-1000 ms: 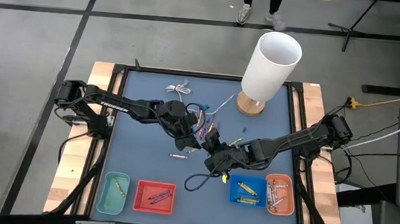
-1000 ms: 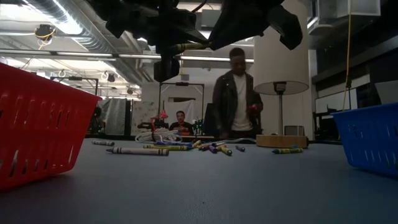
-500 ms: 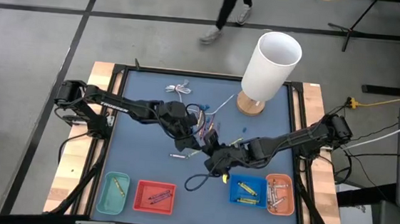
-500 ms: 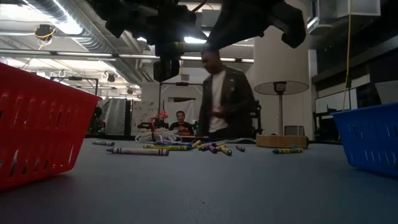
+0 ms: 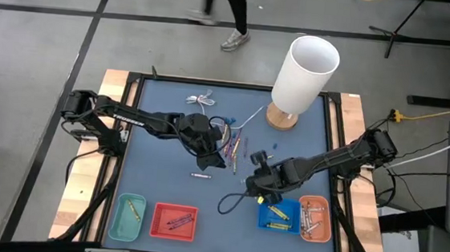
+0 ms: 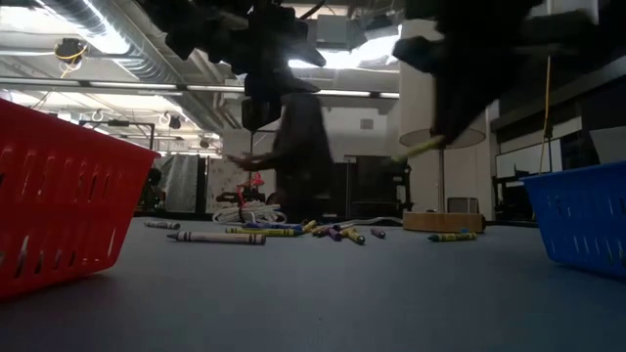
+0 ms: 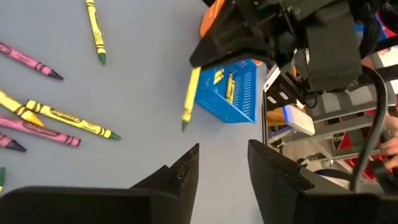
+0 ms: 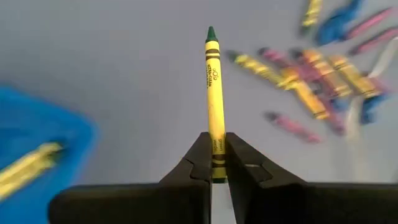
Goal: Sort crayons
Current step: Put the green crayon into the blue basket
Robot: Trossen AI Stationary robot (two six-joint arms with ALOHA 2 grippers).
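Landmark: we place everything by the blue basket (image 5: 278,215), which sits on the blue table (image 5: 159,141) at its near edge, between the red basket (image 5: 174,222) and the orange basket (image 5: 314,217).

Right gripper: we see the right gripper (image 8: 214,163) clamped on a yellow crayon (image 8: 213,99), just beside the blue basket's far-left corner, above the table. Its fingers pinch the crayon's butt end, and the green tip points straight out ahead.

Same crayon, other views: we find it in the left wrist view (image 7: 189,99), hanging tip-down just beside the blue basket, and in the low view (image 6: 419,149) as a tilted yellow stick under the dark arm.

Left gripper: we see the left gripper (image 7: 222,165) with its fingers parted and nothing between them, released. In the high view it (image 5: 214,159) hangs over the table's middle, well apart from the blue basket, toward the red basket's side.

Loose crayons: we count a scatter of loose crayons (image 5: 233,147) in yellow, pink and purple on the table's middle, beyond the blue basket; one lone crayon (image 5: 200,175) lies apart, nearer the red basket.

Sorted so far: we see yellow crayons lying in the blue basket, purple ones in the red basket, pale ones in the orange basket, and one in the green basket (image 5: 128,218), the farthest from the blue basket.

Lamp: we see a white lamp (image 5: 304,76) far beyond the blue basket.
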